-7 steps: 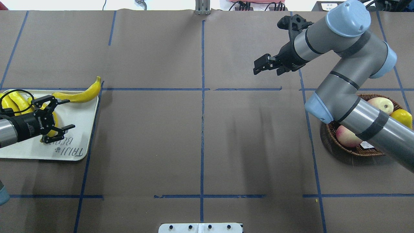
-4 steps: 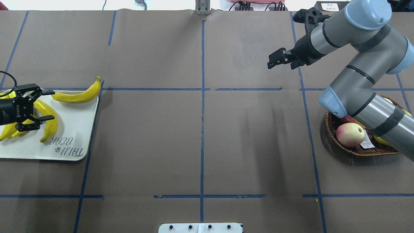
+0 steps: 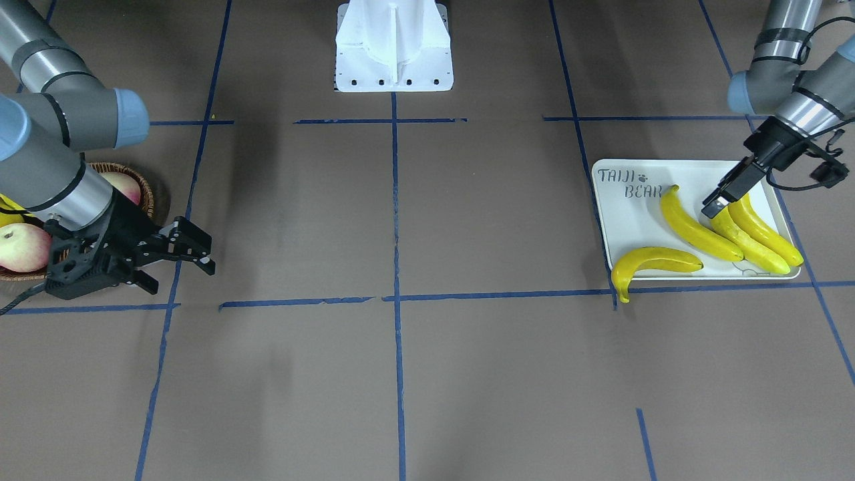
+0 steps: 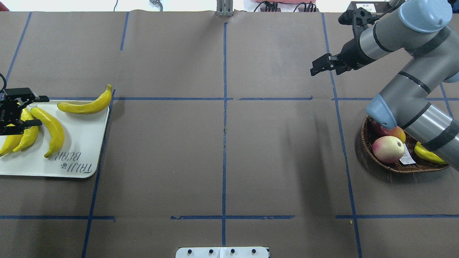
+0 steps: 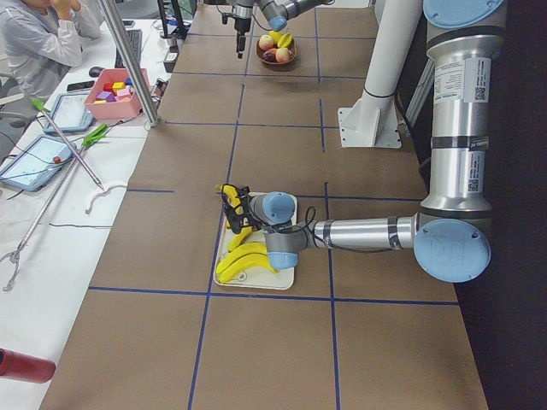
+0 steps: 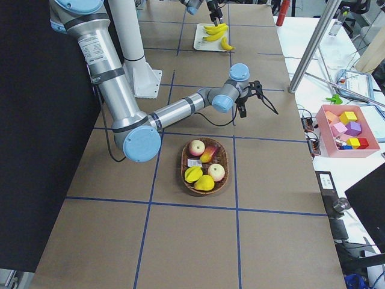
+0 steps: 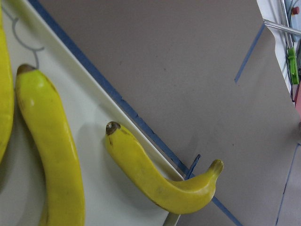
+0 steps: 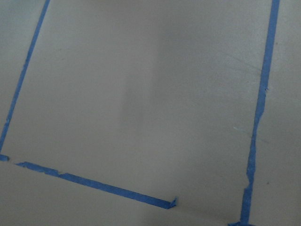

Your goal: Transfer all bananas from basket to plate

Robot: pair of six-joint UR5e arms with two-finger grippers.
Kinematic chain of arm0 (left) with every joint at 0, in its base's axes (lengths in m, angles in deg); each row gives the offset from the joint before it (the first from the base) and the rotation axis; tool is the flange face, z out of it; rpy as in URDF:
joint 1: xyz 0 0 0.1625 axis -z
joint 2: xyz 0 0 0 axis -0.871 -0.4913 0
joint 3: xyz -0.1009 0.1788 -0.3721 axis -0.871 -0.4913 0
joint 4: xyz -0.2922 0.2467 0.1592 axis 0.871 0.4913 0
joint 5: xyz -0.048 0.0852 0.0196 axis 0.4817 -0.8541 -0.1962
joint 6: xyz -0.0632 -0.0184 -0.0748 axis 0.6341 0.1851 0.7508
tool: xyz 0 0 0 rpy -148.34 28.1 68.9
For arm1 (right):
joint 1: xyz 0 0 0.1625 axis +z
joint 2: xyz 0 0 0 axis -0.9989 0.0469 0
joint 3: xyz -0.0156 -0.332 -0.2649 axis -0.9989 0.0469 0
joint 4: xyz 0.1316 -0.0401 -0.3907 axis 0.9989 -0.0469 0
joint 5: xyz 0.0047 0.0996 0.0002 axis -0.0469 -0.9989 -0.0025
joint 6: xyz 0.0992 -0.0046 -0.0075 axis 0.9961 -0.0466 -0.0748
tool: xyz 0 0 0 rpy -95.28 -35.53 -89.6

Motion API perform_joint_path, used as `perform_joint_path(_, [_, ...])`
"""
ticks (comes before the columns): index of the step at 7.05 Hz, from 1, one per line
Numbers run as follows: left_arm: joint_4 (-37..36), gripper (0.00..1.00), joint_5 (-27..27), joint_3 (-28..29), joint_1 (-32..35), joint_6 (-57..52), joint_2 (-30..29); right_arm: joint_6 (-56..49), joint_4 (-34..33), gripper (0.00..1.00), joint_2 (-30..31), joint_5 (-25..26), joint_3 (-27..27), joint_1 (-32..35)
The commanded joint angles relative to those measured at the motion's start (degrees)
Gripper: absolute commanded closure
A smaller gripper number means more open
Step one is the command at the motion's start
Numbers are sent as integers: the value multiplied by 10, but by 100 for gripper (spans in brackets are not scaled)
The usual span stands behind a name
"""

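Lying on the plate (image 4: 84,143) at the table's (image 4: 222,161) left edge are four bananas (image 3: 698,234), one poking over a plate corner. The left gripper (image 4: 36,110) hangs wide and empty over them. The right gripper (image 4: 315,68), wide too, floats near the basket (image 4: 364,141).

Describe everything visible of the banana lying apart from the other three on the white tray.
This banana is smooth, bright yellow and gently curved, with a few faint dark flecks. Its blunt end has a brown cap and rests on the plate. Its tapered stem end, dark at the tip, juts past the plate's corner rim, over the blue tape line. It lies along the plate's edge farthest from the robot, apart from the other three bananas. Nothing grips it.
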Motion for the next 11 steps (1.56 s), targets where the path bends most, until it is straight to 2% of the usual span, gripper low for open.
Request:
perform_joint_path(1, [-61,0,3,1,6,-190,9,-16,-8,0,4,0,-1,7])
perform_joint_path(3, [-158,0,7,-1,32,-364,10,-24,-9,0,9,0,0,10])
perform_joint_path(7, [-380,0,88,-1,140,-690,3,-54,-29,0,10,-1,-3,23])
perform_joint_path(9, [-568,0,126,-35,180,-806,-12,-55,-31,1,12,-13,-1,33])
perform_joint_path(10, [-653,0,127,-52,198,-877,-13,-78,-45,1,14,-15,-1,42])
perform_joint_path(11, [-739,0,128,-55,206,-933,-26,-139,-95,1,13,-37,-1,65])
